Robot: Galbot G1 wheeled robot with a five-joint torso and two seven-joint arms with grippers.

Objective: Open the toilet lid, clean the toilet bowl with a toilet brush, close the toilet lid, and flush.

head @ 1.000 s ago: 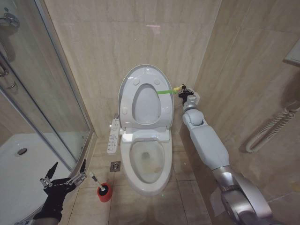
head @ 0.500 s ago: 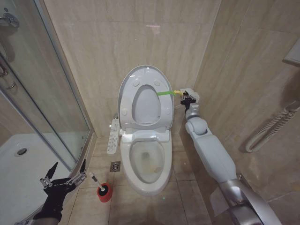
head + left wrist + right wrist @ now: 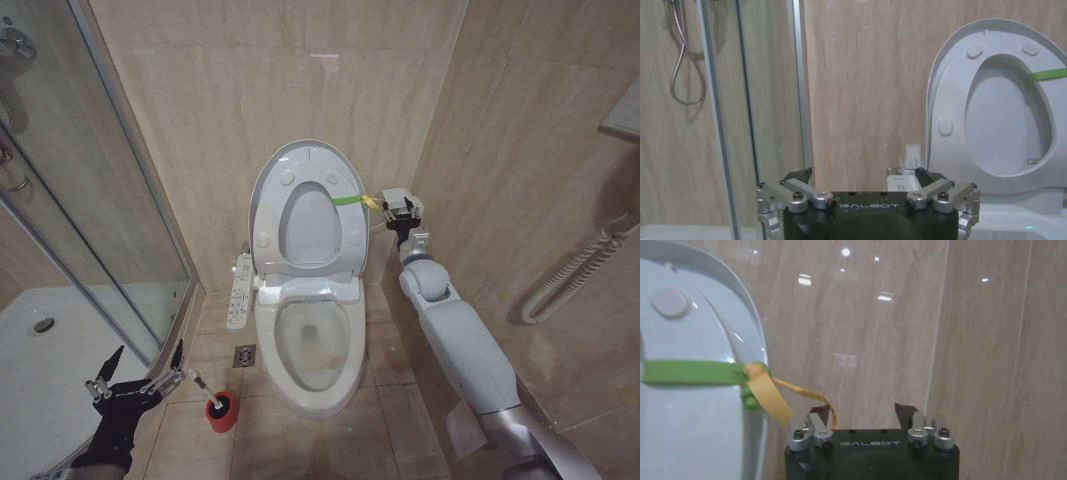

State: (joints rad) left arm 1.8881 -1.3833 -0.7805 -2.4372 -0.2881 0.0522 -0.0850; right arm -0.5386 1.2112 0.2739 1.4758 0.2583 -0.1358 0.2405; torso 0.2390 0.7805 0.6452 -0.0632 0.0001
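The toilet lid point(image 3: 305, 205) stands upright against the back wall, its underside facing the room, with the ring-shaped seat point(image 3: 307, 225) raised flat against it. Four small round bumpers show on the lid's underside in the head view, two near the top and two lower down at the sides. One green band point(image 3: 346, 199) crosses the lid's right edge, and one yellowish strip point(image 3: 770, 397) hangs from it just outside the rim.

Going left to right: one glass shower door point(image 3: 95, 190) and one white shower tray point(image 3: 40, 370) fill the left side. The left gripper point(image 3: 137, 372) hangs low beside the shower tray's edge with its two fingers spread wide apart and nothing between them; the word GALBOT is printed on its body in the left wrist view. Just to its right stands one toilet brush point(image 3: 203, 386), its thin white handle leaning up out of one small red cup holder point(image 3: 221, 410) on the floor tiles. One floor drain point(image 3: 246, 355) lies between the holder and the toilet. One white control panel point(image 3: 240, 290) sits at the toilet's left side. The toilet bowl point(image 3: 310, 345) lies open below the lid, with yellowish stains inside.

The right gripper point(image 3: 863, 417) is raised beside the lid's right edge, near the yellowish strip, its fingers apart and gripping nothing; GALBOT is printed on it too.
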